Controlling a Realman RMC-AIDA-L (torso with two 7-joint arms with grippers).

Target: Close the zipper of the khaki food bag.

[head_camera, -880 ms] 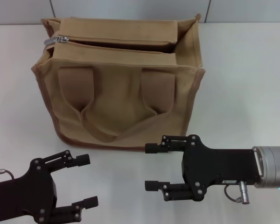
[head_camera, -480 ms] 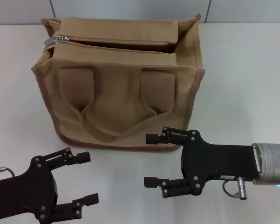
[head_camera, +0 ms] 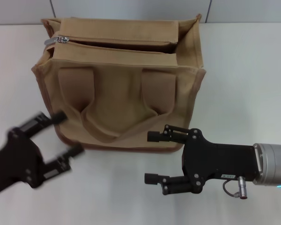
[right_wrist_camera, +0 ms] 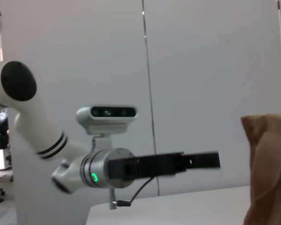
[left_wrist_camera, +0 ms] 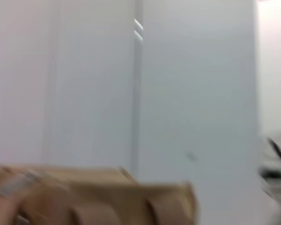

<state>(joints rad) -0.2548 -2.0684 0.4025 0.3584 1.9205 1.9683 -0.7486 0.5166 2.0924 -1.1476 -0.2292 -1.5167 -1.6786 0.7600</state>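
Observation:
The khaki food bag (head_camera: 122, 84) stands upright at the table's middle, its two flat handle straps hanging down its front. Its zipper (head_camera: 117, 43) lies open along the top flaps, with the silver pull tab (head_camera: 55, 40) at the far left end. My left gripper (head_camera: 65, 133) is open and empty, just left of the bag's lower left corner. My right gripper (head_camera: 152, 157) is open and empty, just in front of the bag's lower right. The bag also shows in the left wrist view (left_wrist_camera: 93, 199) and at the edge of the right wrist view (right_wrist_camera: 269, 168).
The white table (head_camera: 243, 75) spreads to the right of the bag. A grey wall (head_camera: 131, 9) rises behind it. The right wrist view shows the left arm (right_wrist_camera: 107, 166) with its camera.
My left gripper has risen and moved forward toward the bag's lower left corner. My right gripper has shifted slightly, staying open in front of the bag.

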